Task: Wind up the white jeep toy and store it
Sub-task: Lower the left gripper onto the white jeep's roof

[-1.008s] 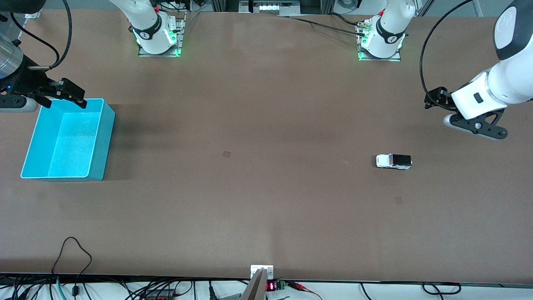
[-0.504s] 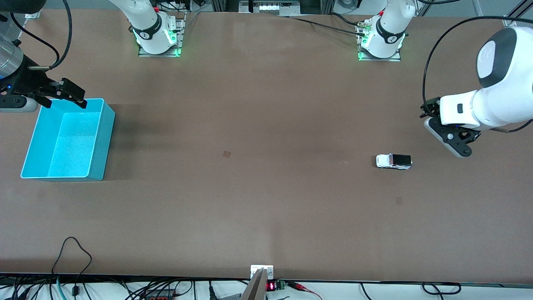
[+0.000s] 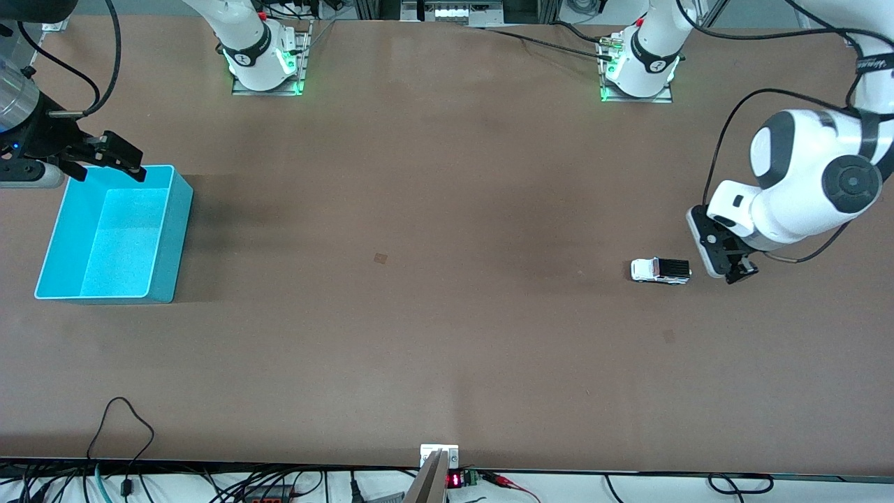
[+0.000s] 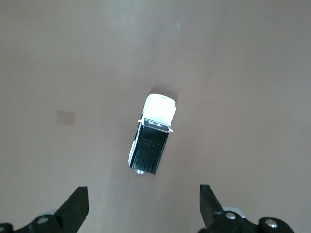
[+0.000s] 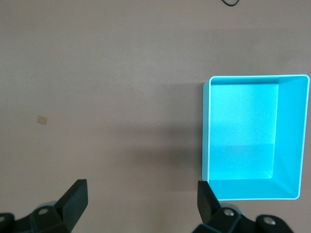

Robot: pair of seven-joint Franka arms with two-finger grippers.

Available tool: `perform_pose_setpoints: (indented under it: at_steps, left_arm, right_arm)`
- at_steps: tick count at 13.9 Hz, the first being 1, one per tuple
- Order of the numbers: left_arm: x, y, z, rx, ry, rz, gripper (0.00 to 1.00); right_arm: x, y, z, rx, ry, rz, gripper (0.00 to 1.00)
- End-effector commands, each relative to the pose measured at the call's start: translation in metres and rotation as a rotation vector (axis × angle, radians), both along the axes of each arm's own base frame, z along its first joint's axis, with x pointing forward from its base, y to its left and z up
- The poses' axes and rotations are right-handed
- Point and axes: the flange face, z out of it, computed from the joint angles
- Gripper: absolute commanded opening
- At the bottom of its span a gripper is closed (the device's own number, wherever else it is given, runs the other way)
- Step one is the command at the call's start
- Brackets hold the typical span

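With both pincers released, the left pincer (image 3: 726, 269) hangs beside the ungrasped white jeep toy (image 3: 660, 270); winding and storing remain.

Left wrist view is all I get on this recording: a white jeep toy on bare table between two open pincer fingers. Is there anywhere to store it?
Observer: Yes, a turquoise bin stands at the right arm's end of the table, with nothing in it.
Operator: Where is the right pincer?
Observer: The right pincer waits open over that bin's rim.
Operator: And my pincer relative to the toy?
Observer: The left pincer is beside the white jeep toy, toward the left arm's end, not touching it.
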Motion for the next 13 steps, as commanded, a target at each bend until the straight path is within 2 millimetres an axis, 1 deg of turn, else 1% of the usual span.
perform_pose_setpoints:
  at_steps: [1,2,4,8,9,11,13]
  left_arm:
    - [0.003,0.003,-0.054,0.004,0.033,-0.115,1.00]
    - [0.005,0.005,-0.064,0.002,0.021,-0.159,1.00]
    - [0.002,0.006,-0.084,-0.003,0.014,-0.190,1.00]
    - [-0.016,0.008,-0.121,-0.006,-0.069,-0.220,1.00]
    - [-0.020,0.007,-0.125,-0.007,-0.069,-0.222,1.00]
    - [-0.021,0.006,-0.131,-0.009,-0.061,-0.224,0.99]
    - [-0.022,0.006,-0.137,-0.010,-0.058,-0.224,0.93]
  right_arm:
    - [-0.004,0.002,0.001,0.012,0.004,-0.013,1.00]
    - [-0.005,0.002,0.002,0.013,0.002,-0.014,1.00]
    - [-0.005,0.002,0.002,0.013,0.002,-0.014,1.00]
    - [-0.005,0.002,0.002,0.013,0.002,-0.014,1.00]
    - [-0.005,0.002,0.002,0.013,0.002,-0.014,1.00]
    - [-0.005,0.002,0.002,0.013,0.002,-0.014,1.00]
    - [-0.005,0.002,0.002,0.013,0.002,-0.014,1.00]
